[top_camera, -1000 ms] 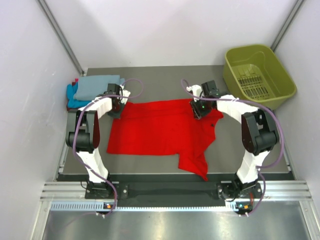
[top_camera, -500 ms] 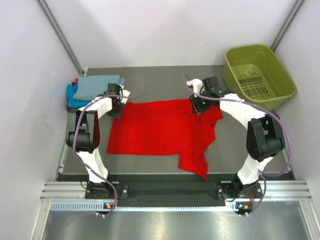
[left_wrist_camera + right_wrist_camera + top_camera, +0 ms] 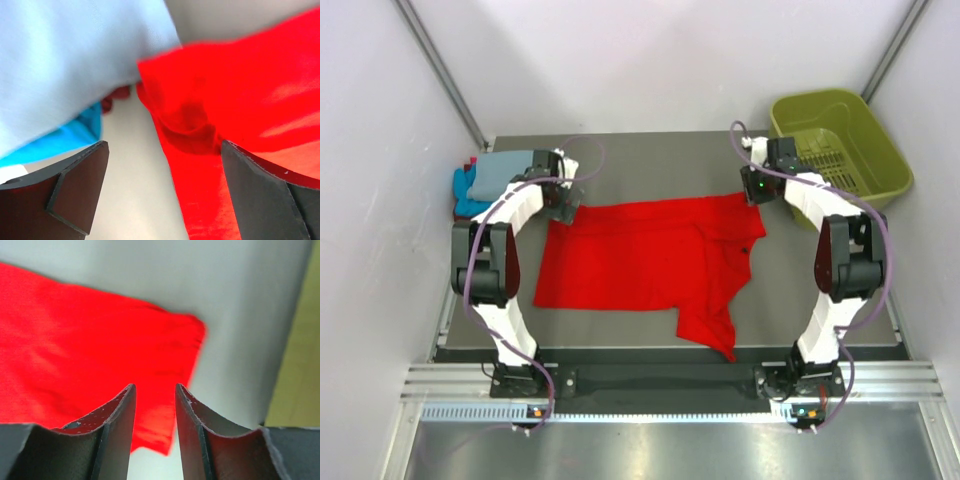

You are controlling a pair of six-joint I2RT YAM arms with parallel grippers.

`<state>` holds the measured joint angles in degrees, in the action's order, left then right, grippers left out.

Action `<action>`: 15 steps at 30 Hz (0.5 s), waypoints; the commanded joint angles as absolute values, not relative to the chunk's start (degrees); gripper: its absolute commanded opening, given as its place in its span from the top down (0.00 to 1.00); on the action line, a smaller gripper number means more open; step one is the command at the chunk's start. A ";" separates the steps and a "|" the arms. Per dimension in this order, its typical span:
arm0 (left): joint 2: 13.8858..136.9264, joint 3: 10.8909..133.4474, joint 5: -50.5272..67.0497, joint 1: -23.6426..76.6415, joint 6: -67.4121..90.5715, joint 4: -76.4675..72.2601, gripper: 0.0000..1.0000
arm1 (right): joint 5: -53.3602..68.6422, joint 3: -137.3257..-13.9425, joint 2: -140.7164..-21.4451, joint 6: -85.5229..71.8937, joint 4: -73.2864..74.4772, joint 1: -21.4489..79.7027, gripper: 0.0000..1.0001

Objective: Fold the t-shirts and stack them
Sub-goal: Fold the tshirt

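Observation:
A bright red t-shirt (image 3: 640, 255) lies spread on the grey table, one part hanging down toward the near edge. At its far left corner my left gripper (image 3: 565, 203) is open, its jaws wide apart over the red cloth (image 3: 210, 100) and bare table. My left gripper (image 3: 165, 165) holds nothing. Just beyond it sits the folded grey-blue t-shirt (image 3: 510, 170) on a turquoise one (image 3: 468, 188); both show in the left wrist view, grey-blue (image 3: 75, 60) over turquoise (image 3: 65, 140). Off the red shirt's far right corner (image 3: 165, 340), my right gripper (image 3: 757, 188) hovers open, with a narrow empty gap (image 3: 155, 390).
An olive-green plastic basket (image 3: 880, 170) stands at the back right, close to my right gripper, and its edge (image 3: 300, 365) shows in the right wrist view. White walls close in on both sides. The arm bases sit at the near edge.
My left gripper has opened and let go of the red shirt's far left corner. My right gripper has moved off the shirt toward the basket. The shirt's far right part now lies flatter.

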<state>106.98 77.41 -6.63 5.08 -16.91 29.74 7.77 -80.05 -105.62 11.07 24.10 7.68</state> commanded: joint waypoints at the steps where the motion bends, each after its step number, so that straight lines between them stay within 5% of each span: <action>1: 102.83 81.65 -4.40 6.06 -15.38 30.32 0.01 | 6.68 -82.09 -108.10 10.20 22.41 5.63 0.62; 15: 104.42 83.68 -1.65 9.76 -12.92 38.32 0.01 | 7.65 -78.58 -109.42 10.28 21.89 3.96 0.60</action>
<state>105.67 81.67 0.10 10.13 -14.48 35.03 7.20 -78.98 -109.95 10.70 23.57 4.32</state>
